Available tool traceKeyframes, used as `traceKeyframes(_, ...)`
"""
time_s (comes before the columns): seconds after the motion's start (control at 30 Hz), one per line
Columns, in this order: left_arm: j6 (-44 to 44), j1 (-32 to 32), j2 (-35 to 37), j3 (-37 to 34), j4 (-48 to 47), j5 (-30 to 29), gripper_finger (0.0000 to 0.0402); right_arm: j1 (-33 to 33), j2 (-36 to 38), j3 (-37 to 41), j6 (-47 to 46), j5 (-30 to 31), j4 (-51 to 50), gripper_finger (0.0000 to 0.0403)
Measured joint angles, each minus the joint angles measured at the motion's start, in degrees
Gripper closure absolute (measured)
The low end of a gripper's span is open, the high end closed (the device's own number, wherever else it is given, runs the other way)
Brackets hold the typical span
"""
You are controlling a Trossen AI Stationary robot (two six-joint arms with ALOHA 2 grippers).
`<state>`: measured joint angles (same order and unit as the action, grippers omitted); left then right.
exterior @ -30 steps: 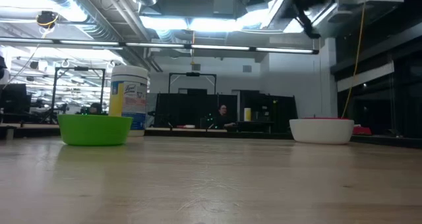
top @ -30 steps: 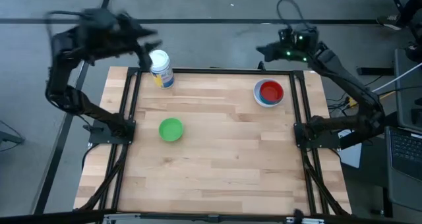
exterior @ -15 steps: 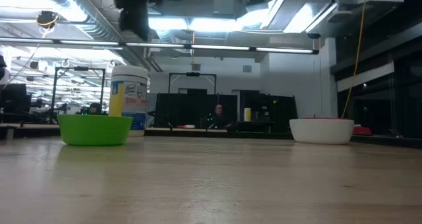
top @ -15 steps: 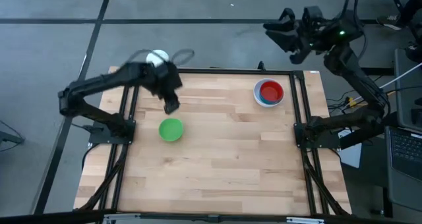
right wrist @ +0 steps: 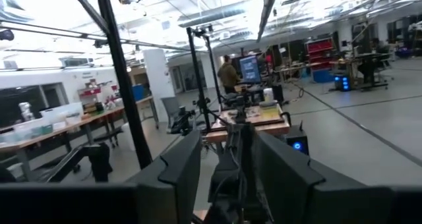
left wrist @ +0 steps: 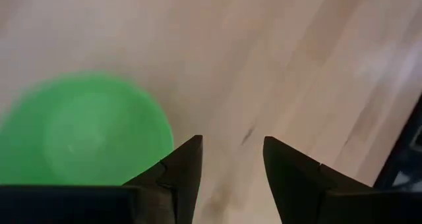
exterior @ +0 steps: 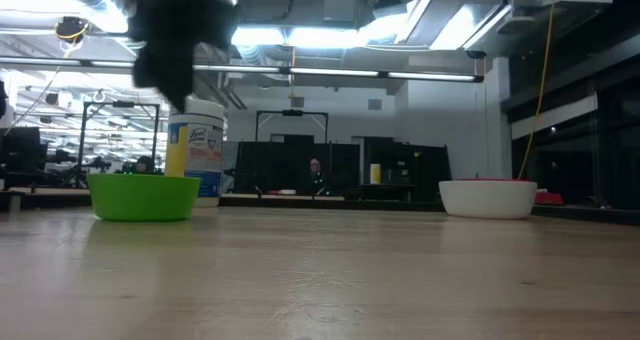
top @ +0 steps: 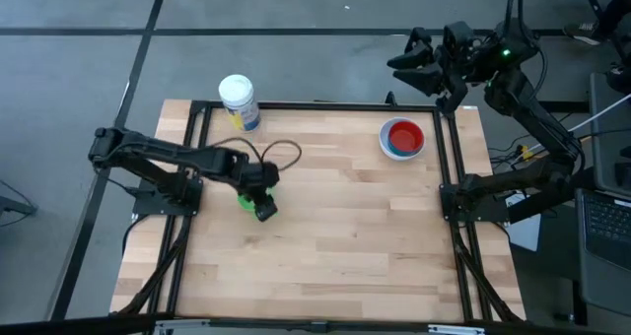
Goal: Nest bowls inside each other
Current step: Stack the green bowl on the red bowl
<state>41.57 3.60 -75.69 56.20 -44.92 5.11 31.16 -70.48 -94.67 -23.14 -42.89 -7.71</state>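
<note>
Left claw (left wrist: pixel 231 161) open over green bowl's (left wrist: pixel 82 128) rim; right claw (top: pixel 414 64) seemingly open, off-table.

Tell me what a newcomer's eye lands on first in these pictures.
The left arm reaches low across the wooden table, its end effector open above the bright green bowl on the table's left side. Near the far right corner sits the red bowl, nested in a white bowl. The right end effector is raised beyond the table's far edge, fingers apart, and a white-lidded container stands at the far left.
</note>
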Motion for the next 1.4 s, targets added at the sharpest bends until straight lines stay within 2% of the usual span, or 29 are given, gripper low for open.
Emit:
traceKeyframes(0.23, 4.63, 2.23, -2.18, -3.62, 0.94, 1.33, 0.0242, -0.04, 0.00, 0.00, -0.62, -1.80, 0.01, 0.0241)
traceKeyframes(0.53, 0.51, -1.60, -2.92, -6.53, 2.23, 0.25, 0.0215, -1.42, 0.02, 0.00, -1.71, -1.73, 0.14, 0.0241)
traceKeyframes(0.77, -1.42, -3.97, -4.04, -9.41, 4.70, 0.91, 0.0213, -2.56, 0.02, 0.00, -2.38, -1.69, 0.38, 0.0258)
traceKeyframes(0.93, -2.43, -5.27, -4.34, -9.56, 6.57, 1.47, 0.0213, -2.56, 0.02, 0.00, -2.45, -1.35, 0.38, 0.0253)
traceKeyframes(1.17, -3.81, -6.06, -8.99, -9.63, 9.82, 5.29, 0.0213, -2.56, 0.02, 0.00, -2.60, -1.06, 0.40, 0.0237)
traceKeyframes(1.4, -3.76, -6.03, -14.11, -9.61, 13.84, 6.72, 0.0206, -2.52, 0.02, 0.00, -3.43, -1.07, 0.64, 0.0244)
